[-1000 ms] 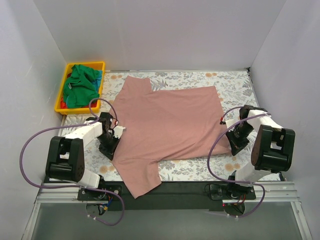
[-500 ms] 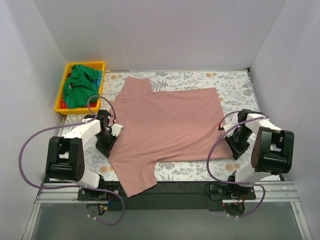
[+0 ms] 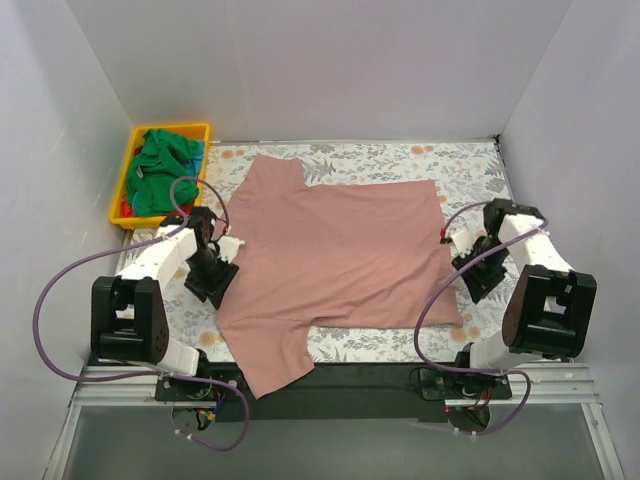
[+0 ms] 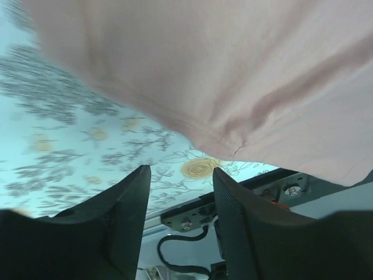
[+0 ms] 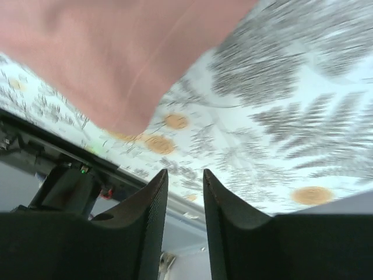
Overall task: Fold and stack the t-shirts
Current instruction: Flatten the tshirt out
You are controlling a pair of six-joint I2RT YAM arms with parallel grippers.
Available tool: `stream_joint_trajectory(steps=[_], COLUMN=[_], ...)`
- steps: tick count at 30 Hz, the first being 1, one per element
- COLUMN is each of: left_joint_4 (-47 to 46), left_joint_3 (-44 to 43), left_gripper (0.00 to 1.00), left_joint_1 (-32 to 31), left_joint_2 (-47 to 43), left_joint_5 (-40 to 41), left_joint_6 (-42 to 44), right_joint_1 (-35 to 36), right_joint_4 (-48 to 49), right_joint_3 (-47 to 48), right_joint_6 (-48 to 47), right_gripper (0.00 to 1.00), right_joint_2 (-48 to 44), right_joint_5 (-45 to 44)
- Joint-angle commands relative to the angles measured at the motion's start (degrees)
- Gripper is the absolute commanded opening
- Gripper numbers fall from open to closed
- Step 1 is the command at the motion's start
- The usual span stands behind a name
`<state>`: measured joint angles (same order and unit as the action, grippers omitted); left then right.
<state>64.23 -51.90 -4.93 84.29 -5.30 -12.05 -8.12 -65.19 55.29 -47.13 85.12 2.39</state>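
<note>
Both your arms have swung outward since half a second ago, and the dusty-pink t-shirt [image 3: 340, 250] has its near right corner drawn out farther. From above, its soft matte cotton lies nearly smooth on the floral table cover [image 3: 470, 170], one sleeve pointing away and the other reaching the near edge. The left gripper [image 3: 212, 278] sits at its left edge, the right gripper [image 3: 480, 272] at its right. A crumpled green t-shirt [image 3: 160, 170] fills the yellow plastic bin [image 3: 120, 195] over some red fabric [image 3: 126, 208]. Your left wrist view shows ribbed black fingers [image 4: 128, 210] parted and empty, with the stitched pink hem just beyond. Your right wrist view shows the fingers [image 5: 145, 216] narrowly parted and empty, with a rounded pink corner lying ahead on the leaf print.
</note>
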Motion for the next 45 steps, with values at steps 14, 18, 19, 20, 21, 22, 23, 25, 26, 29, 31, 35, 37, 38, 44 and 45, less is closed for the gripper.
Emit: stream_joint_trajectory(steps=[14, 18, 19, 20, 21, 22, 23, 25, 26, 29, 31, 35, 37, 38, 44, 45], left_joint_4=[-8.8, -10.8, -11.3, -11.6, -11.8, -12.2, -12.3, -13.0, -13.0, -11.1, -7.3, 0.6, 3.0, 2.8, -4.0, -4.6], left_joint_3=[-13.3, -9.6, -8.0, -7.1, -6.2, -4.3, -3.4, -2.0, -1.3, -3.9, -6.5, -11.6, -10.7, -9.5, -2.7, -2.7], left_gripper=[0.50, 0.50, 0.50, 0.50, 0.50, 0.50, 0.50, 0.50, 0.50, 0.51, 0.55, 0.59, 0.59, 0.59, 0.59, 0.58], left_joint_1=[0.7, 0.7, 0.7, 0.7, 0.8, 0.9, 1.1, 1.9, 2.2, 2.4, 2.4, 1.9, 1.1, 0.1, -1.7, -1.8], left_joint_2=[7.5, 8.9, 8.8, 8.7, 8.5, 8.3, 8.1, 7.9, 7.6, 5.6, 3.9, -1.1, -2.5, -4.0, -3.2, -2.5], left_joint_5=[-13.3, -10.6, -9.0, -7.7, -6.4, -3.8, -2.8, -0.9, -1.0, -6.1, -10.4, -15.3, -13.5, -12.1, -8.7, -8.9], left_joint_6=[-7.5, -8.0, -7.9, -7.8, -7.5, -7.3, -6.7, -6.2, -5.9, -5.6, -3.9, 3.3, 7.1, 7.7, 4.5, 3.9], right_joint_1=[7.4, 7.6, 7.5, 7.6, 7.5, 7.5, 7.5, 7.4, 7.4, 7.5, 7.5, 7.5, 8.0, 9.9, 13.3, 13.6], right_joint_4=[5.9, 10.2, 12.1, 12.9, 13.9, 16.2, 17.3, 18.9, 18.5, 14.7, 11.4, 7.2, 5.8, 5.7, 11.7, 12.4], right_joint_3=[5.7, 2.3, 0.4, -0.5, -1.4, -2.5, -4.0, -4.7, -3.4, 2.0, 4.2, 4.8, 2.3, 0.7, -4.5, -4.3], right_joint_6=[8.0, 7.8, 7.7, 7.0, 6.8, 6.4, 6.0, 5.4, 5.6, 5.9, 4.0, -4.5, -7.3, -8.7, -3.8, -2.8], right_gripper=[0.27, 0.26, 0.25, 0.25, 0.25, 0.25, 0.24, 0.25, 0.26, 0.32, 0.38, 0.41, 0.40, 0.39, 0.37, 0.37], right_joint_2=[10.4, 11.6, 11.6, 11.7, 11.6, 11.1, 10.8, 9.4, 8.8, 5.8, 2.5, -4.9, -8.2, -8.9, -5.9, -4.4], right_joint_5=[10.4, 5.4, 2.8, 1.3, -0.4, -4.5, -6.2, -8.9, -8.4, -3.2, 0.4, 4.6, 4.3, 3.5, 2.2, 2.5])
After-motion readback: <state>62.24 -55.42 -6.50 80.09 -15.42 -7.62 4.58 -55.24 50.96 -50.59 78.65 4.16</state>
